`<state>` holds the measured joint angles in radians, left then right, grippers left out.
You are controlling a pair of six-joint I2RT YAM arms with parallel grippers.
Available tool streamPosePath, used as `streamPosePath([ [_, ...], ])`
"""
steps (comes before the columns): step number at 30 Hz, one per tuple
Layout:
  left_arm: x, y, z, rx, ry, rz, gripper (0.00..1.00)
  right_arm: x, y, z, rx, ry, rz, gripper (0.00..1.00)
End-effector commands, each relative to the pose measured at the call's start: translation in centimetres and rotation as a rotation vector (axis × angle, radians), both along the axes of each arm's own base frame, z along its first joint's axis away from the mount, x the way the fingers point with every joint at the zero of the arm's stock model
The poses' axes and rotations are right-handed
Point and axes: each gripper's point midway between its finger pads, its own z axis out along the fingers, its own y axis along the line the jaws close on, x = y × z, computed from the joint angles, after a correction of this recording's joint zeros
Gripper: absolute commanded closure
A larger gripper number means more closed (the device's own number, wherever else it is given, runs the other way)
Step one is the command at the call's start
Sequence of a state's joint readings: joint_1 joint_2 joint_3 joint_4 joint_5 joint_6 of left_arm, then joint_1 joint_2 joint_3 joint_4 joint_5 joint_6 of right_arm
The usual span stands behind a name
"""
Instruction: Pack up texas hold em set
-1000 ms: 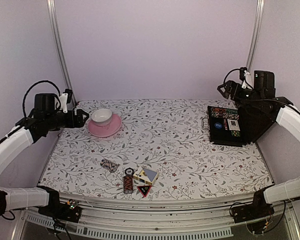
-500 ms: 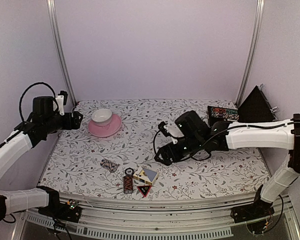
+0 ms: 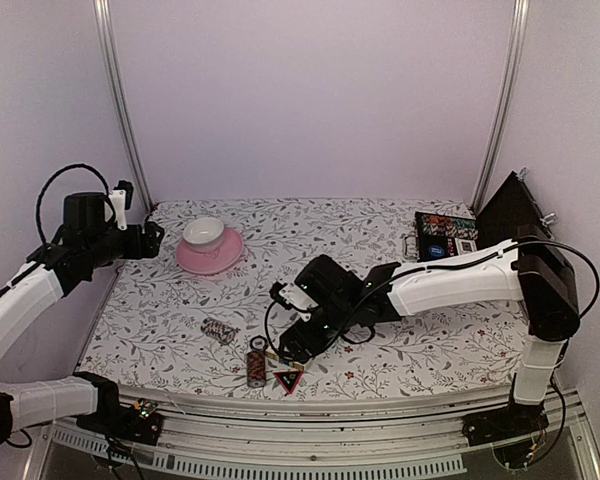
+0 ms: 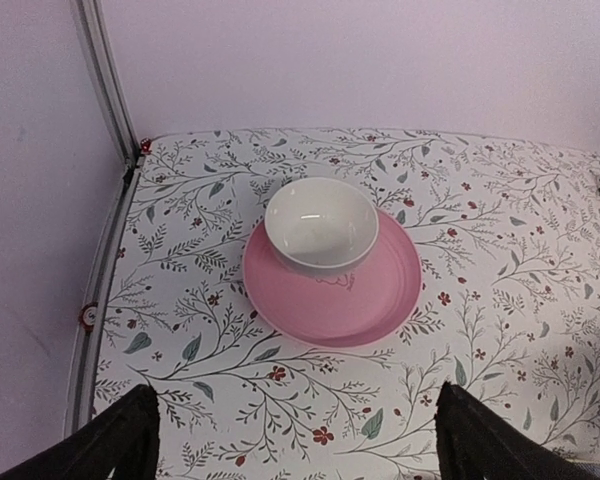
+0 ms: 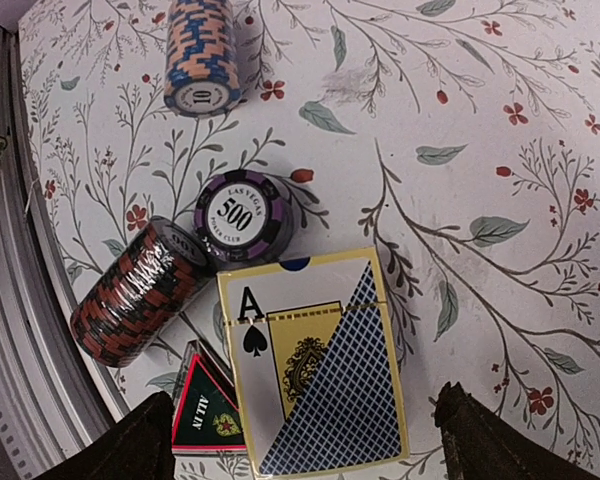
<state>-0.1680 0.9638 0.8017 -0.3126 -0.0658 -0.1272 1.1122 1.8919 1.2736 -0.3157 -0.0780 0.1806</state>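
Observation:
The boxed card deck lies flat at the table's front centre, ace of spades face up. Beside it are a purple chip, a red-black chip roll, a blue-orange chip roll and the red-black triangle marker. My right gripper is open just above the deck, one finger on each side of it, and holds nothing; it also shows in the top view. The black case lies open at the back right with its lid up. My left gripper is open and empty, at the far left.
A pink saucer with a white cup stands at the back left, just ahead of my left gripper. The table's front edge rail runs close to the chip rolls. A metal frame post stands at the back left corner.
My right arm has swung from the case at the back right across and down to the front centre, over the card deck. The left arm has barely moved.

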Motion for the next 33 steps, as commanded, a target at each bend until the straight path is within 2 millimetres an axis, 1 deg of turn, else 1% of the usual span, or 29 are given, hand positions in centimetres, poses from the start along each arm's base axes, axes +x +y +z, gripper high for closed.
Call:
streamPosePath([
  [1,-0.3,0.2,-0.2,0.008,-0.005,0.007,0.04,-0.2,0.3,-1.6,-0.073,-0.041,0.041,0.1],
  [9,-0.3,0.1,-0.2,0.003,-0.002,0.001,0.04,-0.2,0.2,-2.9,-0.134,-0.046,0.073,0.1],
  [18,-0.3,0.1,-0.2,0.005,-0.001,0.003,0.04,-0.5,-0.4,-4.5,-0.192,-0.04,0.086,0.12],
  [25,-0.3,0.2,-0.2,0.007,0.0,0.003,0.04,-0.5,-0.1,-4.8,-0.198,-0.046,0.087,0.17],
  [33,-0.3,0.2,-0.3,0.008,0.0,0.005,0.04,-0.6,-0.3,-5.4,-0.219,-0.04,0.082,0.21],
])
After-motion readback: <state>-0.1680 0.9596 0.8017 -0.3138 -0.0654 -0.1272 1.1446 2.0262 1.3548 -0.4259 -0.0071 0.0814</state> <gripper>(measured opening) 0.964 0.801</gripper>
